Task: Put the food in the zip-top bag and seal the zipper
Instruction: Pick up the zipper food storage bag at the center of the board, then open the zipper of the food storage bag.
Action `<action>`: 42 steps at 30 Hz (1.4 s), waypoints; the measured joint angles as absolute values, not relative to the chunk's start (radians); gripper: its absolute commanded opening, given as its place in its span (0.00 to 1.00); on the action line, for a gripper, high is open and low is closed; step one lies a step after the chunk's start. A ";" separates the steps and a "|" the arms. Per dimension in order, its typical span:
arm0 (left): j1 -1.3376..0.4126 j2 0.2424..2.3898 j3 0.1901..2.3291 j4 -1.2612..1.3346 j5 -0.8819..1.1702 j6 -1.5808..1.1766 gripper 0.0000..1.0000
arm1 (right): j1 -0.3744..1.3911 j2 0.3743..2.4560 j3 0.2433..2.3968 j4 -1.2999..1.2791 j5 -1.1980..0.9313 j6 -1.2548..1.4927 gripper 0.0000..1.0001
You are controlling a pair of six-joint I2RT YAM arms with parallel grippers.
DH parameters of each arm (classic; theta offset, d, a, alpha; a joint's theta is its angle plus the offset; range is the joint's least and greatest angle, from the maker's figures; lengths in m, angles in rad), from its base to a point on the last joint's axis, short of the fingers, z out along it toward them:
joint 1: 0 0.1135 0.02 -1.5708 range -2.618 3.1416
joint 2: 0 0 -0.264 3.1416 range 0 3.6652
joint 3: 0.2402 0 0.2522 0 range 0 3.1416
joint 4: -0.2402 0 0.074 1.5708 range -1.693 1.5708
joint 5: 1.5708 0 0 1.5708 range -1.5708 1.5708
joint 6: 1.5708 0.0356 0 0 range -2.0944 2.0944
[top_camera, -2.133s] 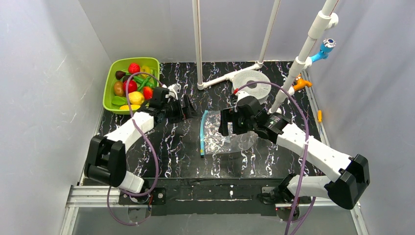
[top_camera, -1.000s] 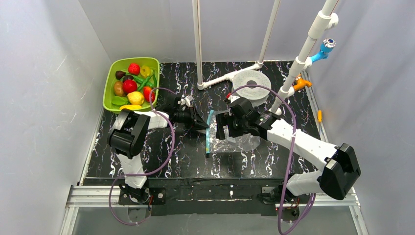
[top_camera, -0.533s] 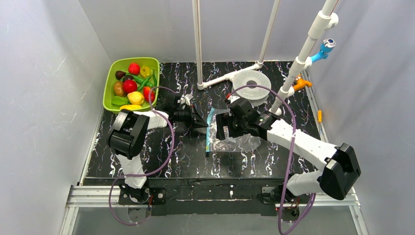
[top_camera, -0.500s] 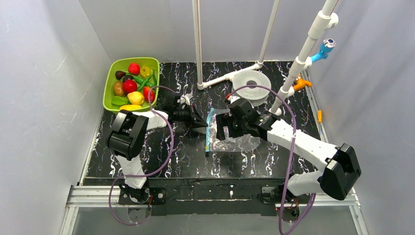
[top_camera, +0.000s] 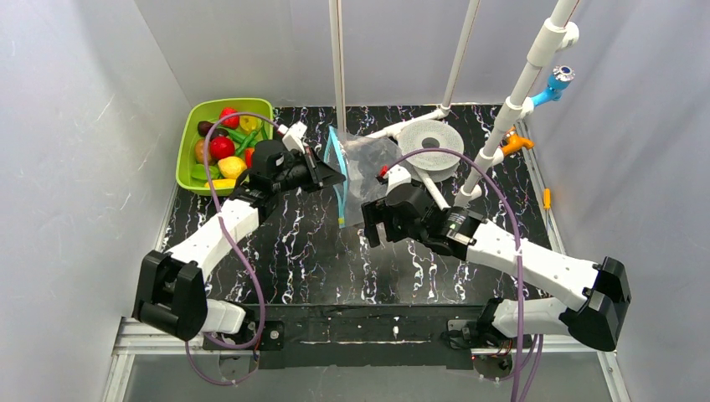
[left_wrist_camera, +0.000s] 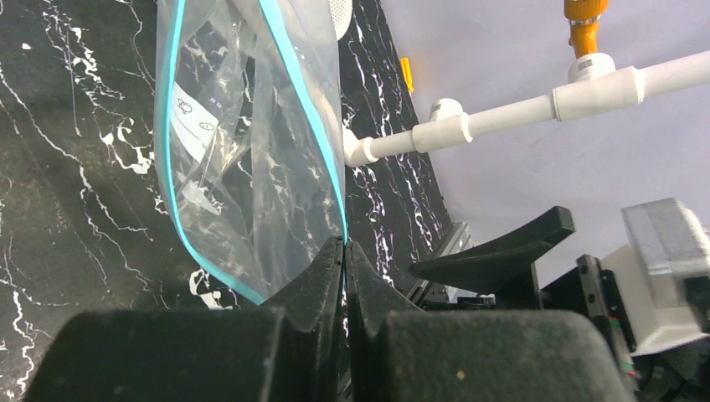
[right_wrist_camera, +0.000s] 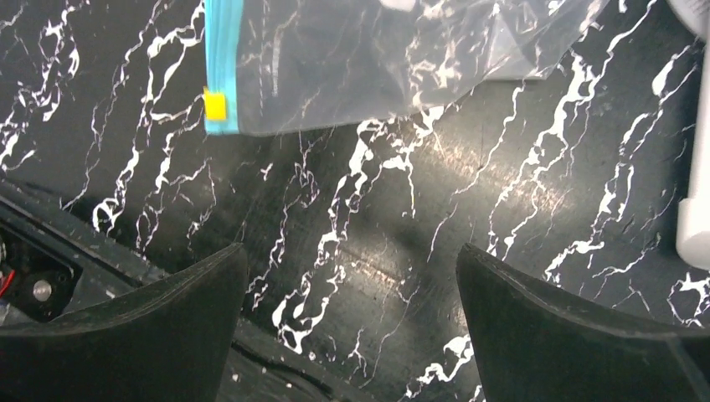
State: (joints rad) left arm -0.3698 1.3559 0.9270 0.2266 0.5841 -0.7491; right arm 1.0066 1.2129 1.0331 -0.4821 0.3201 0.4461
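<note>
The clear zip-top bag [top_camera: 368,163] hangs partly lifted above the black marbled table, its light-blue zipper [top_camera: 338,180] running down its left edge. My left gripper [top_camera: 333,174] is shut on that zipper edge; in the left wrist view the fingertips [left_wrist_camera: 344,244] pinch the blue strip [left_wrist_camera: 310,126], and the bag [left_wrist_camera: 243,151] with its white label opens out beyond them. My right gripper [top_camera: 369,232] stands open just in front of the bag, holding nothing. Its wrist view shows the bag's lower corner [right_wrist_camera: 377,59] and a yellow slider [right_wrist_camera: 215,105]. The toy food [top_camera: 224,149] lies in the tray.
The lime-green tray [top_camera: 186,138] sits at the back left. White pipes [top_camera: 338,75] stand behind the bag, with a white round disc [top_camera: 429,142] at their foot. Blue and orange fittings [top_camera: 554,84] hang on the right-hand pipe. A small orange piece [top_camera: 546,198] lies by the right wall.
My left gripper shut on the zipper edge and raised it up and back, pulling the bag toward the pipes. The right gripper stayed nearly in place, still open.
</note>
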 measured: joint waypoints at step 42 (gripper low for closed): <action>-0.434 1.372 0.889 0.264 0.649 -0.801 0.00 | 1.148 1.541 1.109 -0.022 0.868 0.353 0.36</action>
State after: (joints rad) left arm -0.4343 1.3720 0.8890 0.2641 0.6495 -0.8008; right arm 1.1477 1.5409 1.1089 -0.0220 0.8679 0.3530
